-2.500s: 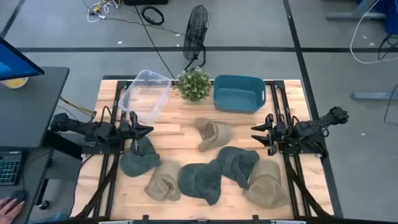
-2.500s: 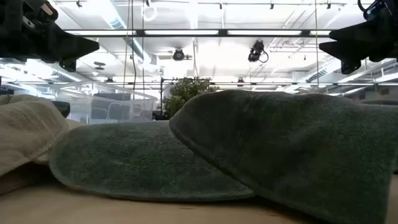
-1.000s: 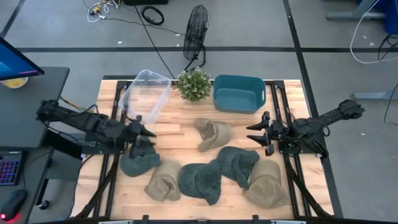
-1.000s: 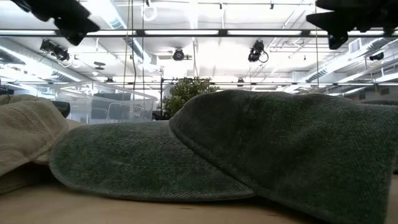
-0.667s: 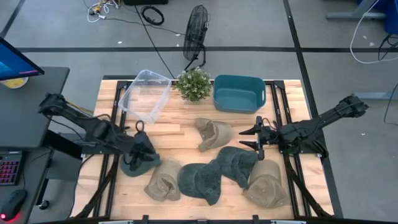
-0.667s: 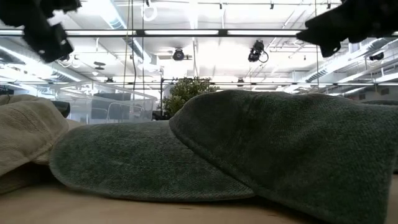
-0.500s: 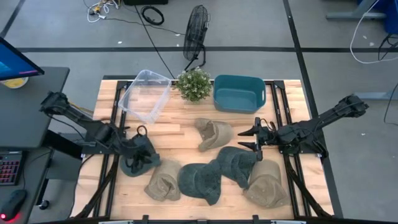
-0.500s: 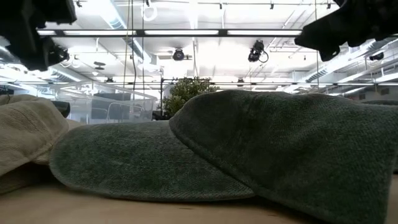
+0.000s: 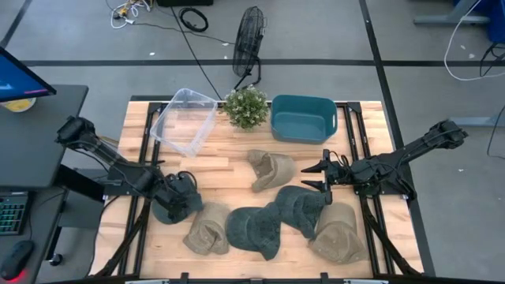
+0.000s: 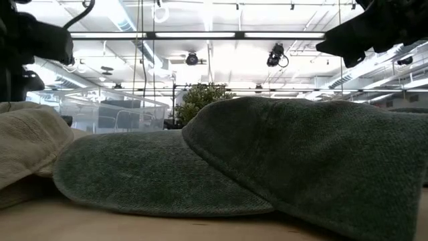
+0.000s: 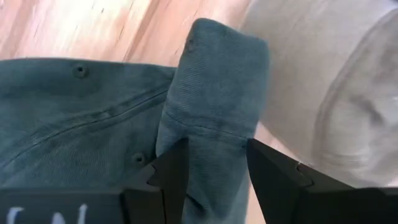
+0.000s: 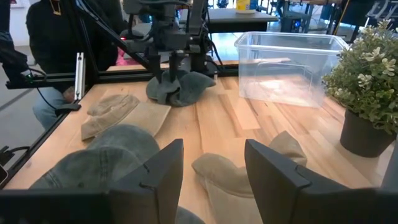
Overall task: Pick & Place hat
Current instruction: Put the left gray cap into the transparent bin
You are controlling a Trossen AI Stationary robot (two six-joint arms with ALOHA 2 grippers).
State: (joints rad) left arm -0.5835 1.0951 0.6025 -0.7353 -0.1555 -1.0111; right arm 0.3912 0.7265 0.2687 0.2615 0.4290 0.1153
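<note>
- The left gripper [image 9: 183, 192] has dropped onto the green hat [image 9: 175, 207] near the table's [image 9: 229, 158] left edge, jaws open astride a fold; grasp imminent.
- The right gripper [image 9: 319, 177] hovers open, near the middle.

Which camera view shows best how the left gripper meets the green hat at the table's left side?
The left wrist view: the left gripper straddles a fold of the green hat, fingers open. The high view shows only the arm over it. The right wrist view shows it far off. The low view hides the contact.
</note>
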